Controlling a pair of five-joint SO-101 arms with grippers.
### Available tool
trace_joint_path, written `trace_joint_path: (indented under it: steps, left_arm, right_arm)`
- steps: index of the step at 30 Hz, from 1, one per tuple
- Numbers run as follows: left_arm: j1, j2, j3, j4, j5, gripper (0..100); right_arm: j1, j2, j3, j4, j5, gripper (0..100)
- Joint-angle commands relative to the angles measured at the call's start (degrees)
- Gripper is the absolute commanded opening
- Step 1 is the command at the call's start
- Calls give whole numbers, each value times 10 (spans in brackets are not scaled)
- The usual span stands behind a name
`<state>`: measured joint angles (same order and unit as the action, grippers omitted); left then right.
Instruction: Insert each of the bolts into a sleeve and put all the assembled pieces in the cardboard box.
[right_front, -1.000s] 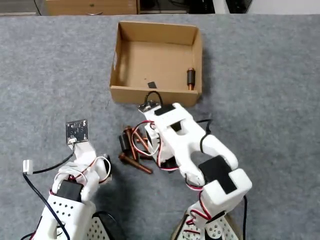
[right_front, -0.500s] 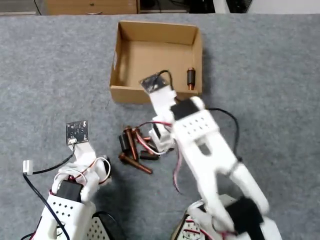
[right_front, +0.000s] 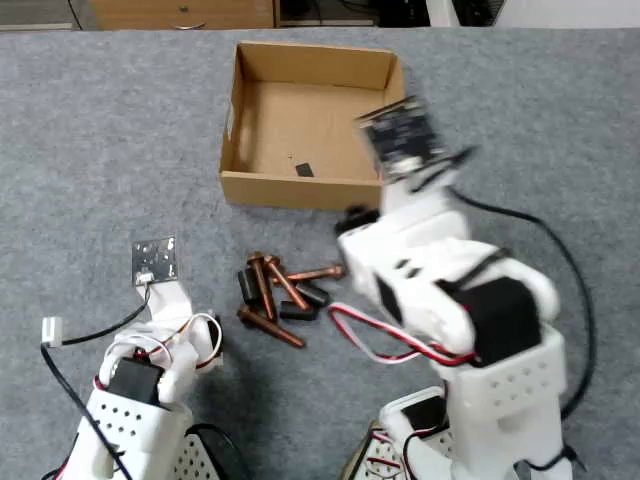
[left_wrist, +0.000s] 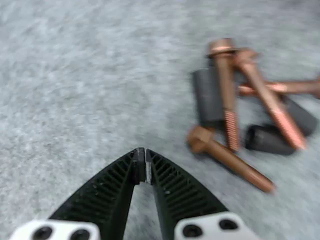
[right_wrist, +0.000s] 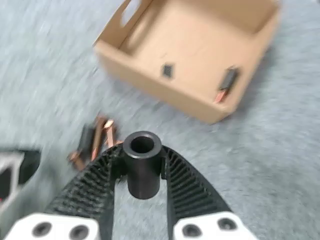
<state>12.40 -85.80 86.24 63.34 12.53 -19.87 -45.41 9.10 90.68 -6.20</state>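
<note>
High view: loose bolts (right_front: 272, 290) and sleeves (right_front: 247, 285) lie tangled on the worktop (right_front: 110, 130) near the cardboard box (right_front: 300, 190). Left wrist view: left end effector (left_wrist: 141, 166) pinched together, empty, beside them. Right wrist view: right end effector (right_wrist: 142, 156) grips a sleeve (right_wrist: 143, 175), open bore showing; hold it steady for straight insertion. One assembled piece (right_wrist: 226, 84) lies in the box.

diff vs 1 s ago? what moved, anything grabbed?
The right gripper rose off the pile of bolts and swung right, near the box's front right corner. It is now shut on a black sleeve. The left gripper, shut, the cardboard box and the assembled piece inside it stayed put.
</note>
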Motion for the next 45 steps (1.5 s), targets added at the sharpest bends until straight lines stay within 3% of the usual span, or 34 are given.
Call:
trace_joint_path:
  steps: [1,5,13,19,23,29,39,45]
  left_arm:
    - [24,2,-101,53,11,19]
    - [34,2,-162,95,14,19]
    - [126,29,-314,155,27,21]
    - [154,237,-507,225,91,20]
    - [159,388,-648,281,158,20]
    - [233,548,-826,345,224,21]
    - [158,799,-923,302,311,31]
    - [133,909,-973,301,324,167]
  right_arm:
    - [65,13,-48,-6,-17,2]
    - [95,46,-67,-8,-18,2]
    - [101,109,-131,-12,-46,2]
    - [107,149,-172,-12,-69,2]
    - [155,164,-186,-47,-102,2]
    - [209,164,-186,-74,-106,2]
    - [267,164,-182,-69,-102,2]
    - [269,167,-171,-71,-84,2]
